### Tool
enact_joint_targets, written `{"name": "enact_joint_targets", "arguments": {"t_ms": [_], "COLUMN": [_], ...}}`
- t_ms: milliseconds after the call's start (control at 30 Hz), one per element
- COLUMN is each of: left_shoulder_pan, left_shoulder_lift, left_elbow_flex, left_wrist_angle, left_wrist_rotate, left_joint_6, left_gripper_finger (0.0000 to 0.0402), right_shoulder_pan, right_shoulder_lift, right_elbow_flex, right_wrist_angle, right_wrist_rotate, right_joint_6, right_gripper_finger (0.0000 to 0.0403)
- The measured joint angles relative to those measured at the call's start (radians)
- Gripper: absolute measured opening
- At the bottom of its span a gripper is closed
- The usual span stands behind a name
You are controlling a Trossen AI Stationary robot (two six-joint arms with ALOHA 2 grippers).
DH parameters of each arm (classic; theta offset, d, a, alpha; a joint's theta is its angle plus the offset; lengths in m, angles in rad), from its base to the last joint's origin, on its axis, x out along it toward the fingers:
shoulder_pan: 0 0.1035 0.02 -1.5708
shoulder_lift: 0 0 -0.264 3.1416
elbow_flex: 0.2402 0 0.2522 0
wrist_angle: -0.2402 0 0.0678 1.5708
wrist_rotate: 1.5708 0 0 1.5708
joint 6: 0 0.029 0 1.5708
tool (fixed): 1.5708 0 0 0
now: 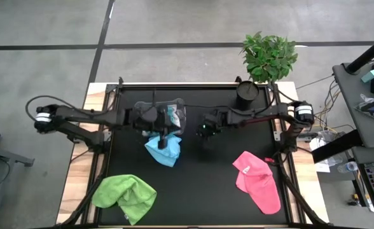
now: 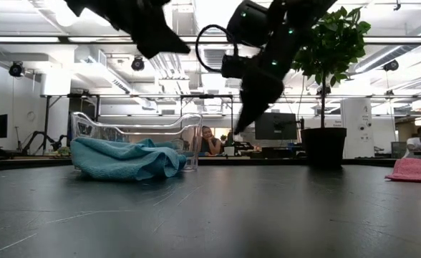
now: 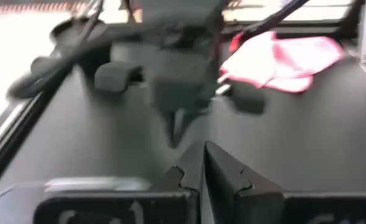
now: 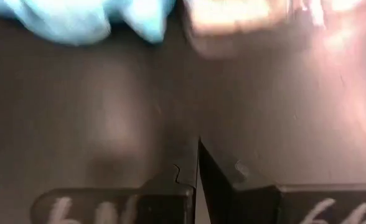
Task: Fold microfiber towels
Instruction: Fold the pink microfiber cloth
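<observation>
A: High view. Your left gripper (image 1: pixel 165 141) hangs over the blue towel (image 1: pixel 163 151), which lies crumpled just in front of the clear tub (image 1: pixel 172 113). Your right gripper (image 1: pixel 205 132) sits beside that towel, over bare mat. Green towel (image 1: pixel 124 196) is well off to the left claw's near side; pink towel (image 1: pixel 258 181) is well off from the right claw, toward the near right corner. Nothing folded yet.

B: Jaws?

A: Can't call them from above. Low view: blue towel (image 2: pixel 124 159) heaped against the tub (image 2: pixel 139 136), and both claws ride above the table, clear of the cloth. Pink towel's (image 2: pixel 414 169) edge shows far right. People are in the room behind, not near the table.

B: Left wrist?

A: Left claw's fingers (image 3: pixel 223 177) pressed together, nothing between them. The right arm shows ahead of it, pink towel (image 3: pixel 282 56) beyond that.

B: Right wrist?

A: Fingers (image 4: pixel 170 180) together too, empty, mat right below. Blue towel (image 4: pixel 83 18) ahead of the tips.

B: Risks?

A: I'd say you'll shove the towel into the tub instead of pinching it if you drop in with jaws closed. The arms are near each other, so reaching for one towel together could clash them. The heap hides its corners, so you may grab two layers.
</observation>
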Motion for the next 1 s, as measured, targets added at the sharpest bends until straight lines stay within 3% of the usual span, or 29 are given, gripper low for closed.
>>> {"name": "enact_joint_targets", "arguments": {"t_ms": [67,167,367,500,767,1000], "left_shoulder_pan": [-0.053,-0.109,-0.181,-0.206,-0.218,-0.217], "left_shoulder_lift": [0.001,0.001,0.014,0.029,0.062,0.070], "left_elbow_flex": [-0.015,-0.019,-0.020,-0.021,-0.021,-0.012], "left_wrist_angle": [0.038,0.050,0.103,0.212,0.340,0.422], "left_wrist_rotate": [-0.057,-0.136,-0.154,-0.154,-0.154,-0.154], "left_joint_6": [-0.003,-0.017,-0.085,-0.073,-0.049,0.008], "left_gripper_finger": [0.0000,0.0000,0.0000,0.0000,0.0000,0.0000], "right_shoulder_pan": [0.042,0.104,0.200,0.309,0.509,0.531], "right_shoulder_lift": [0.000,-0.001,-0.006,-0.038,-0.121,-0.168], "right_elbow_flex": [0.013,0.045,0.068,0.046,-0.088,-0.266], "right_wrist_angle": [-0.124,-0.294,-0.765,-0.921,-0.780,-0.516], "right_wrist_rotate": [0.081,0.118,0.035,-0.003,-0.005,0.005], "right_joint_6": [0.057,0.186,0.564,0.740,0.924,0.993], "right_gripper_finger": [0.0009,0.0009,0.0009,0.0017,0.0076,0.0155]}}
